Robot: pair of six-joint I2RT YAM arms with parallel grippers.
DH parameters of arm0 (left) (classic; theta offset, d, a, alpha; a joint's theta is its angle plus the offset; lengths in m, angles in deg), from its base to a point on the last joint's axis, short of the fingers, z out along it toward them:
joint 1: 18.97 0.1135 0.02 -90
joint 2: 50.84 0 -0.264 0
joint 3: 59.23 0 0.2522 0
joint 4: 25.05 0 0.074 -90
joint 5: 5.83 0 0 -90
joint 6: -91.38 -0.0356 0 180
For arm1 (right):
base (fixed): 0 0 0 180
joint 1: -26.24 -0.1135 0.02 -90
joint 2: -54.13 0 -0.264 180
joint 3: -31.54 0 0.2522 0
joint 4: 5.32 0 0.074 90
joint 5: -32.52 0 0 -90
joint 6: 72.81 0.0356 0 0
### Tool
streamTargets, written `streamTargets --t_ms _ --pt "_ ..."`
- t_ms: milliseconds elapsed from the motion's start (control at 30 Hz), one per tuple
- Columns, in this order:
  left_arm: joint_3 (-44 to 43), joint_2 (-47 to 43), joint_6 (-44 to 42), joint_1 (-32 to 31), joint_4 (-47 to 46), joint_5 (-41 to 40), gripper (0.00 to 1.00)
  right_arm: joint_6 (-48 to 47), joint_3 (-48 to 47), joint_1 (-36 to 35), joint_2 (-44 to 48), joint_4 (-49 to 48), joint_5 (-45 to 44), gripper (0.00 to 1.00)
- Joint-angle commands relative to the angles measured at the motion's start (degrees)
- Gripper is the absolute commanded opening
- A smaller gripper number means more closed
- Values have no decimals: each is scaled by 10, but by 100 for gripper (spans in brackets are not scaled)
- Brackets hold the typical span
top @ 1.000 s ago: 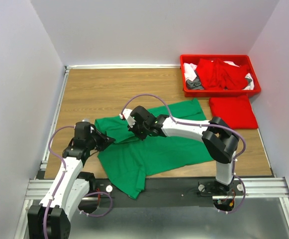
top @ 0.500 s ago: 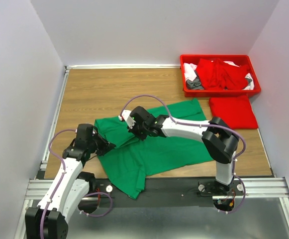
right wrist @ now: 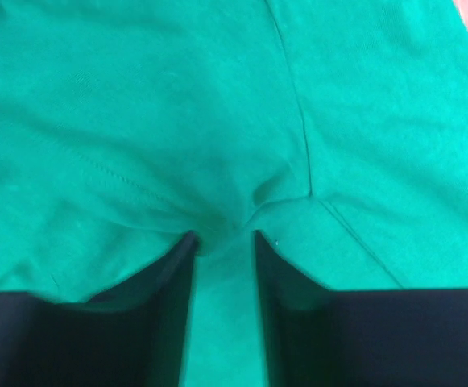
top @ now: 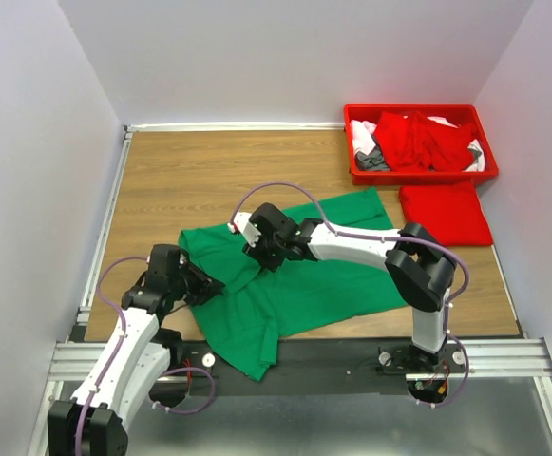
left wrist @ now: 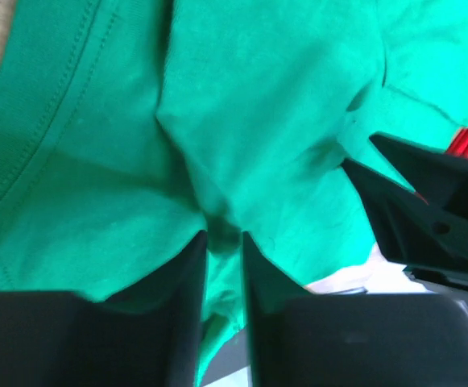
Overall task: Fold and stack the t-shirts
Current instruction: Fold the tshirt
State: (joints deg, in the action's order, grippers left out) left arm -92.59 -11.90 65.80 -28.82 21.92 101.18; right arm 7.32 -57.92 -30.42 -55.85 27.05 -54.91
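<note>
Top view: I see the green t-shirt (top: 325, 283) spread across the near middle of the table (top: 190, 171), one corner hanging over the front edge. Left gripper (top: 202, 283) and right gripper (top: 250, 249) both sit on its left part.
Left wrist: fingers narrow, just above a green fold.
Right wrist: fingers narrow, over puckered green cloth.
</note>
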Motion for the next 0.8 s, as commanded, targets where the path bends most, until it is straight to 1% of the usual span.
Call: streamTargets --t_ms 0,33,100,167,233,267,300,333,367,400,433,467,533,567,600,633,667,700,767 --pt "0 -27 23 -4 11 14 39 -1 -19 -1 5 34 8 49" --pt "-2 -35 31 -3 12 16 43 2 -21 0 10 37 9 52" --pt "-17 -56 46 -4 12 22 48 9 -24 7 30 41 8 57" --pt "-37 -71 56 -4 18 6 49 23 -22 33 44 43 4 57" --pt "-75 -73 58 -4 19 -31 49 53 -17 67 64 44 25 57" --pt "-85 -65 52 -4 16 -45 47 66 -15 113 70 44 36 57" --pt "-101 -57 48 -3 12 -60 46 79 -11 138 73 43 45 56" --pt "-105 -37 45 -4 -8 -79 42 97 -6 165 78 43 62 56" --pt "-108 -26 38 -3 -27 -84 41 124 -2 215 78 43 66 54" --pt "-107 -12 36 -3 -47 -88 39 138 0 241 78 43 69 53" --pt "-106 19 33 -3 -83 -98 36 163 6 291 78 43 82 52" --pt "-106 38 29 -3 -105 -106 34 175 11 315 79 42 89 49" --pt "-114 82 -5 -3 -149 -133 31 214 15 362 79 42 95 49" --pt "-120 134 -21 1 -161 -139 29 227 20 403 78 36 87 46" --pt "-131 159 -52 4 -189 -153 28 251 24 419 78 31 79 44" --pt "-134 205 -64 11 -199 -158 26 265 29 435 79 14 55 42" --pt "-136 227 -73 32 -210 -158 24 275 43 464 80 2 53 38" --pt "-137 246 -82 52 -224 -152 24 286 48 477 78 -8 57 36" --pt "-138 292 -106 94 -264 -129 21 309 52 502 72 -23 58 35"
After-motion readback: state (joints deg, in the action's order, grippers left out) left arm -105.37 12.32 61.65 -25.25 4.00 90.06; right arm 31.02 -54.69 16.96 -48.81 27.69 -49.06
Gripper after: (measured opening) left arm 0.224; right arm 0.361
